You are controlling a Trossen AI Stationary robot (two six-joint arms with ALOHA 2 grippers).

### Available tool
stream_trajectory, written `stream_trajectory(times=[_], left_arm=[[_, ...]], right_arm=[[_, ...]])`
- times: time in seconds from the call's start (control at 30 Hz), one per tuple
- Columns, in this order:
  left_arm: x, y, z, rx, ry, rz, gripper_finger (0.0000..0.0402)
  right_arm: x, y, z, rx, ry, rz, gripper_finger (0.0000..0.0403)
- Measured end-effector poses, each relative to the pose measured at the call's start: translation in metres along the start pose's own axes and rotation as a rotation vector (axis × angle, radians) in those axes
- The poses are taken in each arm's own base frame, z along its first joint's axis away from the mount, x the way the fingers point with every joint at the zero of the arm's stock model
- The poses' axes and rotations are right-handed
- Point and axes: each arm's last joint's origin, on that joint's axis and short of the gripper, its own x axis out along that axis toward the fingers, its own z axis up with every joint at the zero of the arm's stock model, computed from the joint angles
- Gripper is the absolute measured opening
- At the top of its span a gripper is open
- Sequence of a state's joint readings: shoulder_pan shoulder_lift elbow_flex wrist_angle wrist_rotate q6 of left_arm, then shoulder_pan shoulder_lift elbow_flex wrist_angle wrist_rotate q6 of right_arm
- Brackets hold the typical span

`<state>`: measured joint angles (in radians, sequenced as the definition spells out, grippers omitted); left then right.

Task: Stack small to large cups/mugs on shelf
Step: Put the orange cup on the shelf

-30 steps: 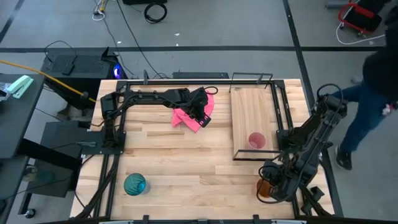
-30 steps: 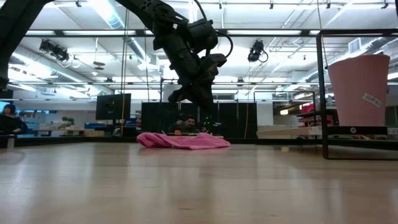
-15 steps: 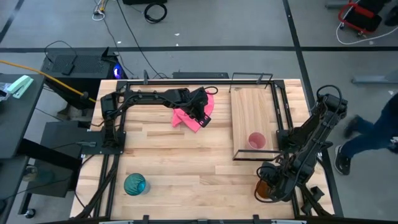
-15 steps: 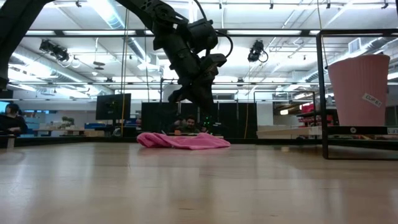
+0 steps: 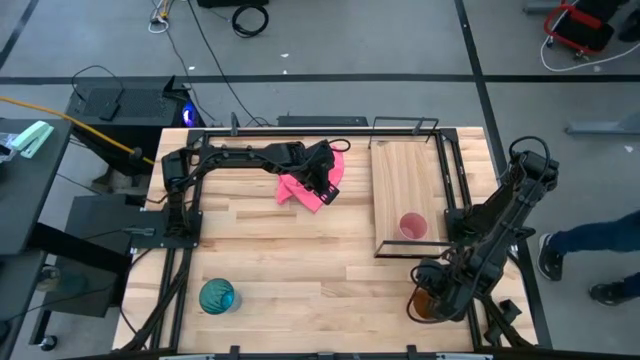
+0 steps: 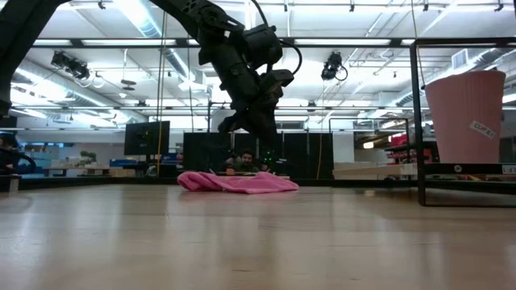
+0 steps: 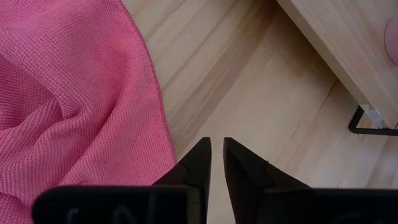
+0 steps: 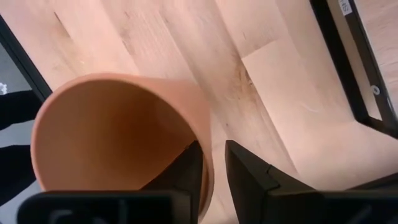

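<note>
Right claw [image 8: 213,163] is closing on the orange cup's rim wall, one finger inside – thin, light, prob. slick plastic, so gentle squeeze. Left claw [image 7: 216,163] hangs nearly shut, empty, beside the pink cloth [image 7: 68,99] over the desk.

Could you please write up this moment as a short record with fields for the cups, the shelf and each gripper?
pink cup: upright on the shelf, near its front end
shelf: on the table's right half
orange cup: at the table's front right corner, off the shelf, wall between the right gripper's fingers
teal cup: front left of the table, alone
right gripper: closing on the orange cup's wall, one finger inside
left gripper: nearly shut, empty, beside the pink cloth
</note>
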<state>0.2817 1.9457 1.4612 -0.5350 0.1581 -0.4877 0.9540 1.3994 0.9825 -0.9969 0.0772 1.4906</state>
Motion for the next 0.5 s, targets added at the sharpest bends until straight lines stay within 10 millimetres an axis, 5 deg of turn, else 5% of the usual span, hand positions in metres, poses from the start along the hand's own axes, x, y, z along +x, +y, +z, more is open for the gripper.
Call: stream_trajectory(times=[0.5], left_arm=[[0.0000, 0.0004, 0.0002, -0.006, -0.007, 0.014, 0.0052]], right_arm=[[0.0000, 0.0000, 0.0028, -0.015, -0.002, 0.001, 0.0047]])
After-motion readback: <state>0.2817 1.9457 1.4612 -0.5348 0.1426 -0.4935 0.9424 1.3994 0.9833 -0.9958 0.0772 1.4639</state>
